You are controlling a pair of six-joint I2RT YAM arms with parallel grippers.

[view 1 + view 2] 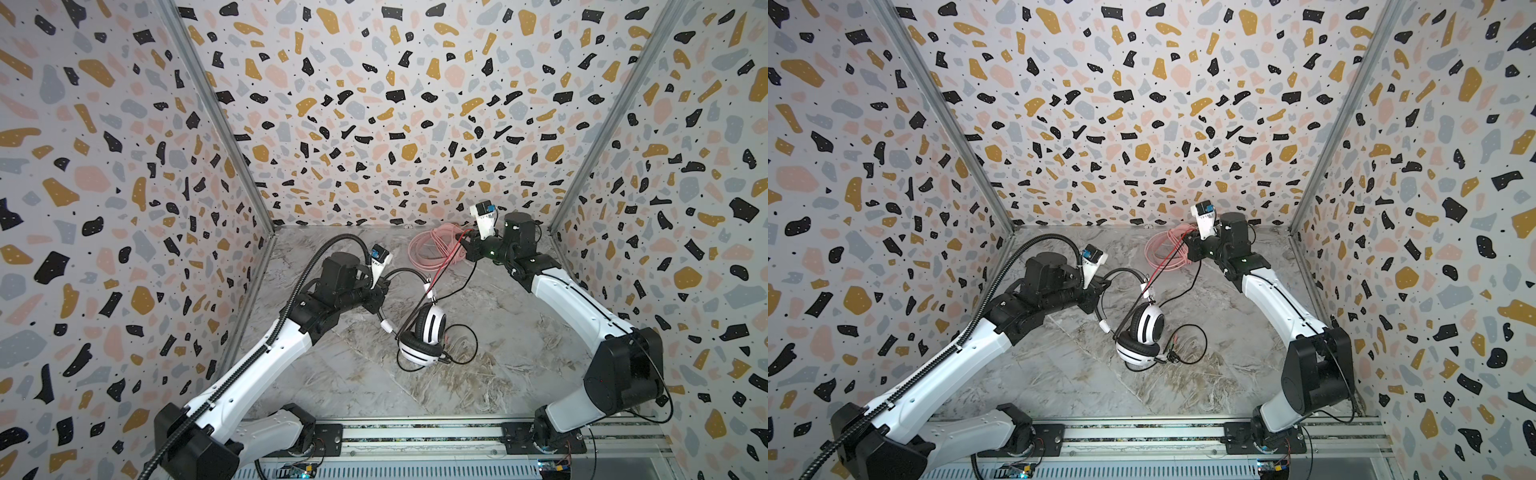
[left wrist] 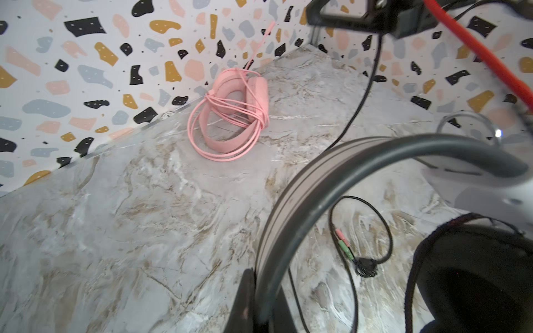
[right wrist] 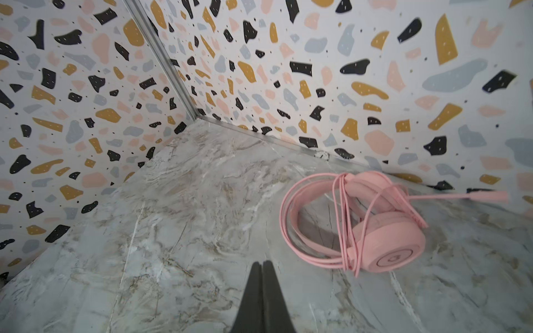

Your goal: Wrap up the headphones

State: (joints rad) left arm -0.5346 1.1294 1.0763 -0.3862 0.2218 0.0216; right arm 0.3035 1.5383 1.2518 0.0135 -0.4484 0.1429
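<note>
Marble worktop (image 1: 332, 374), terrazzo walls around. At its middle the white headset (image 1: 419, 340) stands tilted, with the cups down and the band up in my left claw (image 1: 376, 309), which is closed on the band. Its cable (image 2: 372, 75) rises toward my right claw (image 3: 262, 268). That claw is fully closed, but whether it pinches the cable I cannot tell. The headset lies frontward from it, so I judge this arm winds. The pink headset (image 3: 386, 242), already wrapped, lies by the back wall.
</note>
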